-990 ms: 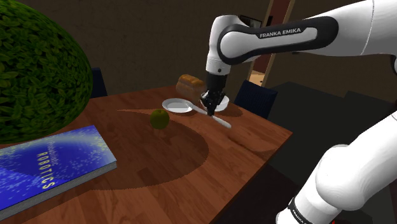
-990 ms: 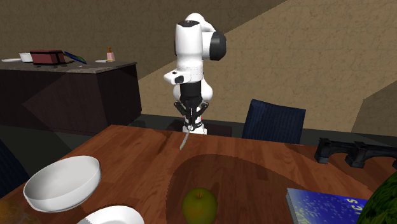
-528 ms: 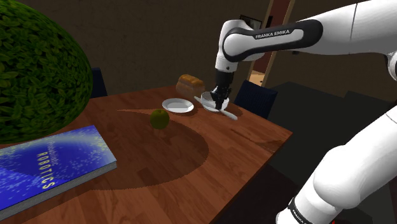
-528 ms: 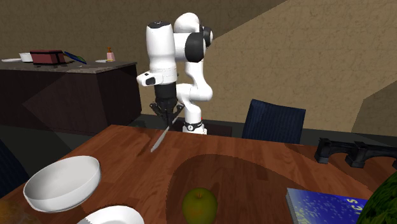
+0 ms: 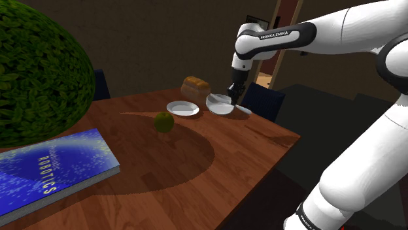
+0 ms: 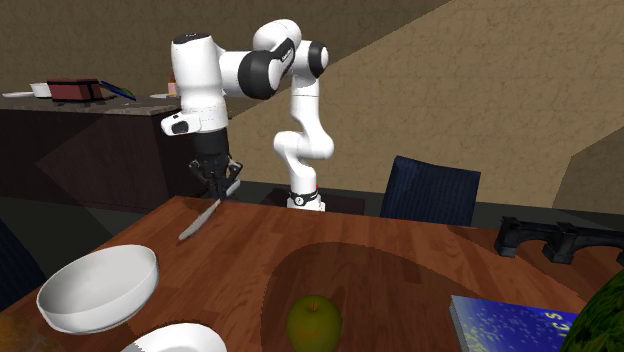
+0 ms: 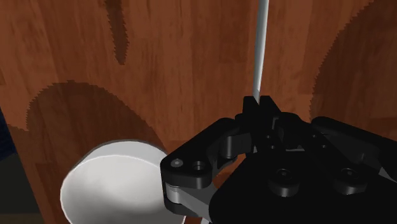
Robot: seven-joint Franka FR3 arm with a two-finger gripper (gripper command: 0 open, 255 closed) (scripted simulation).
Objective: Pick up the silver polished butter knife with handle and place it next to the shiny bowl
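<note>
In wrist view, pincer [image 7: 257, 103] clasps knife [image 7: 259, 51], bowl [image 7: 108, 181] near

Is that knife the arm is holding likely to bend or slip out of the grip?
Probably stiff: the butter knife looks straight and the tool clasps it near the middle. It could pivot or slip, being thin, smooth-looking and hanging slanted.
</note>
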